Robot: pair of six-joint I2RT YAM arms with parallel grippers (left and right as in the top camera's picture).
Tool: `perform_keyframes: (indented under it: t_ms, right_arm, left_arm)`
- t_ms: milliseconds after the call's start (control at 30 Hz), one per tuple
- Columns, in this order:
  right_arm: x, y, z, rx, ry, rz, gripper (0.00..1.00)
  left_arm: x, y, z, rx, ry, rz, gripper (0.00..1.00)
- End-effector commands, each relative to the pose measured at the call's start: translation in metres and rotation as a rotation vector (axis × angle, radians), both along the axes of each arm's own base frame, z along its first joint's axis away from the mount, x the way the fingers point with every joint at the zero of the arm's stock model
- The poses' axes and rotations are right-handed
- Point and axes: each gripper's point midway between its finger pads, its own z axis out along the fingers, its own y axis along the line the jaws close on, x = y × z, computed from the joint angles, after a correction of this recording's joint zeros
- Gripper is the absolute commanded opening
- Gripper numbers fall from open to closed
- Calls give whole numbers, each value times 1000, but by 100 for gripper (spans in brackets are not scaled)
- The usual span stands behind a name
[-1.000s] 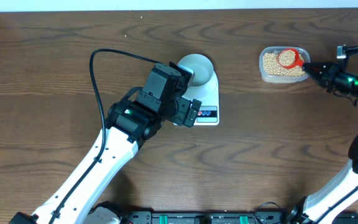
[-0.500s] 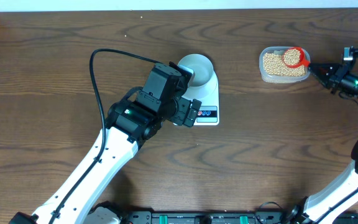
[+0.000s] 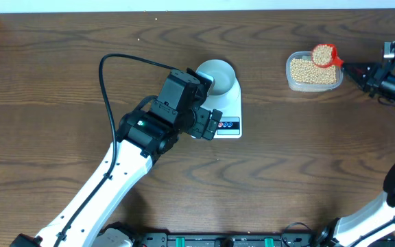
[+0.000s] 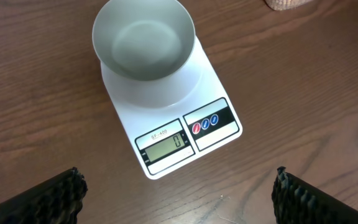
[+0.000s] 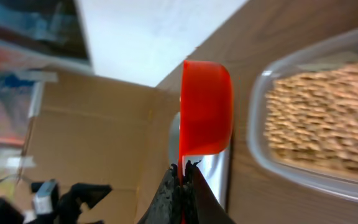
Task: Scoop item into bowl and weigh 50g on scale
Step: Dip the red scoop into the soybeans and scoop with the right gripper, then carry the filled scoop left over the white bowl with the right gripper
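I see dark wood table (image 3: 286, 171); clear plastic container (image 3: 313, 88) far right; red scoop (image 5: 207, 106) over its far corner; cardboard (image 5: 104, 143) beyond table edge.

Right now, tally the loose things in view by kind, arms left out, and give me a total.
bowl: 1
scale: 1
clear tub: 1
red scoop: 1
beans: 1 batch, too many to count singly
Total: 4 things, plus the beans
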Motion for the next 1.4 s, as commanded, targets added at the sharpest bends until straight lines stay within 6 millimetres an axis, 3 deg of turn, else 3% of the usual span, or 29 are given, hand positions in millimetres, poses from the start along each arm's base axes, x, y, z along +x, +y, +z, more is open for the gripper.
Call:
perform_keyframes:
  t_ms: [0, 367, 1000, 1367]
  right_arm:
    - [-9, 11, 25, 74, -69, 67, 1]
    - [-8, 23, 25, 90, -33, 86, 1]
    - [0, 126, 43, 115, -9, 312, 1]
    - [1, 171, 37, 67, 1, 368, 1]
  left_arm:
    - [2, 3, 0, 4, -1, 14, 98]
    - [2, 3, 0, 5, -1, 14, 98]
    - [2, 3, 0, 5, -1, 14, 98]
    - [2, 3, 0, 5, -1, 14, 98]
